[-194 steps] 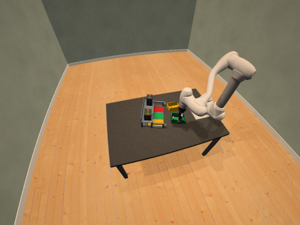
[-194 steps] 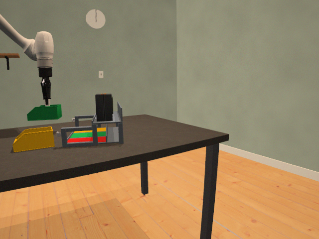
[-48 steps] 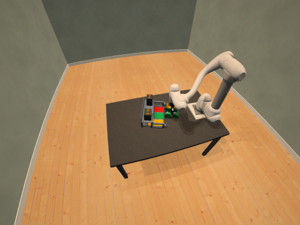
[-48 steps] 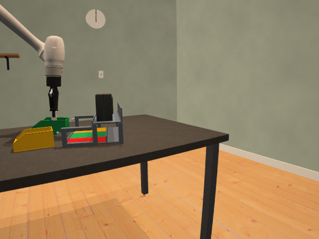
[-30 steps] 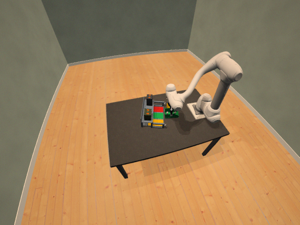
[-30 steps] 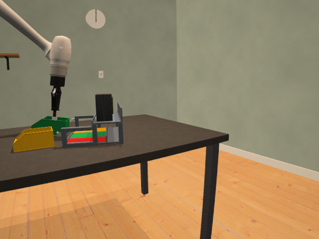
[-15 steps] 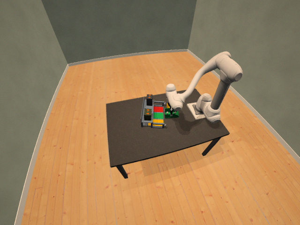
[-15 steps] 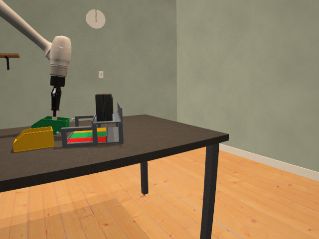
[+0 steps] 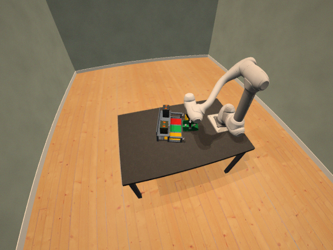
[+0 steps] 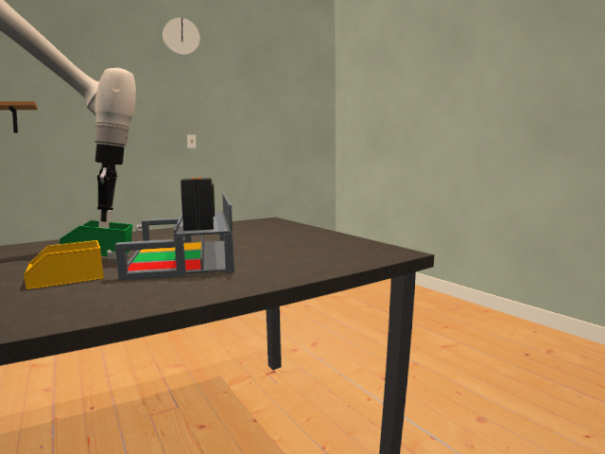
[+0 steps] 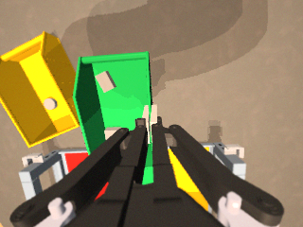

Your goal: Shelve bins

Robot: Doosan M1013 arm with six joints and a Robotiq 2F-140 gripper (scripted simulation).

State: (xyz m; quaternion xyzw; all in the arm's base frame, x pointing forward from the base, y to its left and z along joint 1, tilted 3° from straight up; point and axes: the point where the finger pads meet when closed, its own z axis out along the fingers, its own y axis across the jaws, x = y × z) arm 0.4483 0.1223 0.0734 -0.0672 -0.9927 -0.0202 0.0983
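Wrist view shows my gripper (image 9: 190,123) (image 10: 105,223) (image 11: 151,113) pinched narrow on the side wall of the green bin (image 9: 194,129) (image 10: 118,240) (image 11: 124,85) before the shelf (image 9: 162,118) (image 10: 180,258) (image 11: 237,168); I should center on the green mark (image 9: 176,128) (image 10: 159,255), tilting gently to keep its parts in.

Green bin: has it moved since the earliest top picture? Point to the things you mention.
Yes. In the top view, the green bin (image 9: 191,129) (image 10: 116,241) (image 11: 125,101) has moved toward the shelf (image 9: 163,119) (image 10: 180,258) (image 11: 239,170).
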